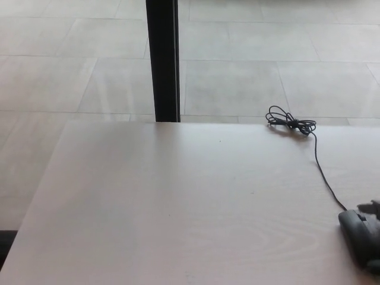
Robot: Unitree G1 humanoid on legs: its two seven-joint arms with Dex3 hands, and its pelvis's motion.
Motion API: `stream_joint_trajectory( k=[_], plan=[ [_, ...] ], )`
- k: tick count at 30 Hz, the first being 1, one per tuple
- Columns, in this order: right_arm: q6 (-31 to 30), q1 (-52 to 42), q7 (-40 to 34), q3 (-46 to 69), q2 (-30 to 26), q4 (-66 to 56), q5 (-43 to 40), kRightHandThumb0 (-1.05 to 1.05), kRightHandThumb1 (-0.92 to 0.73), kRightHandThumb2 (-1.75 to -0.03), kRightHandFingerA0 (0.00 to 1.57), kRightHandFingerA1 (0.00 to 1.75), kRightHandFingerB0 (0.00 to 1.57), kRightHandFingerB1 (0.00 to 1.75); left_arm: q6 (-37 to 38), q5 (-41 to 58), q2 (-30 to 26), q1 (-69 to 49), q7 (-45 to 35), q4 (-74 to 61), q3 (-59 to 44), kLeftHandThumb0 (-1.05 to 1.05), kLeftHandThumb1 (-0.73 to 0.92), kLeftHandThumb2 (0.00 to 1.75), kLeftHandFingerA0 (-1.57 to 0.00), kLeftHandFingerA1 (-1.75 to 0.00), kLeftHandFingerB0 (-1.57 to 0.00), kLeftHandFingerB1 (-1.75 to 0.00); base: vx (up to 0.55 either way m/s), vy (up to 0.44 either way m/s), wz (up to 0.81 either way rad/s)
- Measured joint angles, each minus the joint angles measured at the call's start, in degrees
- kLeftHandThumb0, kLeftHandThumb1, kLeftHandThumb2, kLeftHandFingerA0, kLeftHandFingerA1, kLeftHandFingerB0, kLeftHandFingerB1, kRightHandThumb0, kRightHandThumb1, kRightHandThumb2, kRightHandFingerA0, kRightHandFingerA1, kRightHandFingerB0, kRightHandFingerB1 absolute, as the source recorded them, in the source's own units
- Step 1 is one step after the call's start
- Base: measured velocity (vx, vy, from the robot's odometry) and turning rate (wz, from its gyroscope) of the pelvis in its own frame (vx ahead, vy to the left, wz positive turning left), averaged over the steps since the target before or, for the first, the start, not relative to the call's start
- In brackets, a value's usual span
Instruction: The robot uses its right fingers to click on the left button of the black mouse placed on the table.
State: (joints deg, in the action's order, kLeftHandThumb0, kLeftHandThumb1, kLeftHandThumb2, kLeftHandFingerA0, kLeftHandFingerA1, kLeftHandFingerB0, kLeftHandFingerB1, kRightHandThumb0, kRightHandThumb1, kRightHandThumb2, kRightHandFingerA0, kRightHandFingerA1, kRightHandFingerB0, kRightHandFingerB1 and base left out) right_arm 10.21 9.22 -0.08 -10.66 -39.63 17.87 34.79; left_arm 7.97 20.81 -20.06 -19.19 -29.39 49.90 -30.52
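— What lies out to the left of the robot's right hand [373, 207]?

— Mostly bare pale table [178, 202], stretching well away from the hand to the picture's left edge. Beyond the table's far edge, well to the hand's left, a black post [162, 59] stands upright on the tiled floor [65, 71]. Only a thin cable on the tabletop lies between the post and the hand.

— And closer to it?

— Farther out than the hand and slightly to its left, a bundled loop of cable [291, 124] lies near the table's far edge. One strand runs from the bundle down toward the hand and meets the black mouse [359, 234], which sits at the lower right, just under the hand and partly cut off by the picture's edge.

— Is the hand holding or pressing anything?

— That cannot be told. Only a small grey sliver of it shows at the right edge, at the mouse's far end, blurred and cropped. Whether it touches the mouse is unclear. The left button cannot be picked out on the dark body. The left hand does not show.
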Motion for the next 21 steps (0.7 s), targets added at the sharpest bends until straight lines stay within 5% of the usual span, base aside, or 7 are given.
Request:
stream_joint_trajectory(
  k=[2,3,4,21],
  plan=[
    [-0.10,1.52,1.73,3.06,-1.11,-1.47,-1.83,-0.74,-0.63,-0.96,0.04,0.41,0.20,0.45,-0.08,0.09,0.01,-0.46,-0.18,-0.69,-0.01,-0.57,0.78,0.64,-0.42,-0.52,-0.32,-0.40,0.00,0.000,0.00],
    [-0.24,2.18,2.43,4.11,-1.50,-2.10,-2.44,-0.70,-0.78,-0.63,0.07,0.36,0.27,0.30,-0.10,0.12,0.02,-0.62,-0.21,-0.98,-0.01,-0.56,0.79,0.64,-0.42,-0.50,-0.33,-0.39,0.00,0.000,0.00],
    [-0.53,2.98,3.27,5.36,-1.93,-3.00,-3.24,-0.74,-0.62,-0.95,0.04,0.41,0.20,0.44,-0.11,0.15,0.02,-0.73,-0.21,-1.19,0.00,-0.57,0.79,0.63,-0.45,-0.50,-0.37,-0.39,0.00,0.000,0.00],
    [-3.88,3.54,13.85,30.53,-9.68,-11.86,-15.09,-0.68,-0.57,-0.90,0.14,0.57,0.26,0.45,-0.14,0.14,0.11,-0.94,-0.19,0.57,0.08,-0.57,0.78,0.64,-0.43,-0.49,-0.34,-0.39,0.00,0.000,0.00]
  ],
)
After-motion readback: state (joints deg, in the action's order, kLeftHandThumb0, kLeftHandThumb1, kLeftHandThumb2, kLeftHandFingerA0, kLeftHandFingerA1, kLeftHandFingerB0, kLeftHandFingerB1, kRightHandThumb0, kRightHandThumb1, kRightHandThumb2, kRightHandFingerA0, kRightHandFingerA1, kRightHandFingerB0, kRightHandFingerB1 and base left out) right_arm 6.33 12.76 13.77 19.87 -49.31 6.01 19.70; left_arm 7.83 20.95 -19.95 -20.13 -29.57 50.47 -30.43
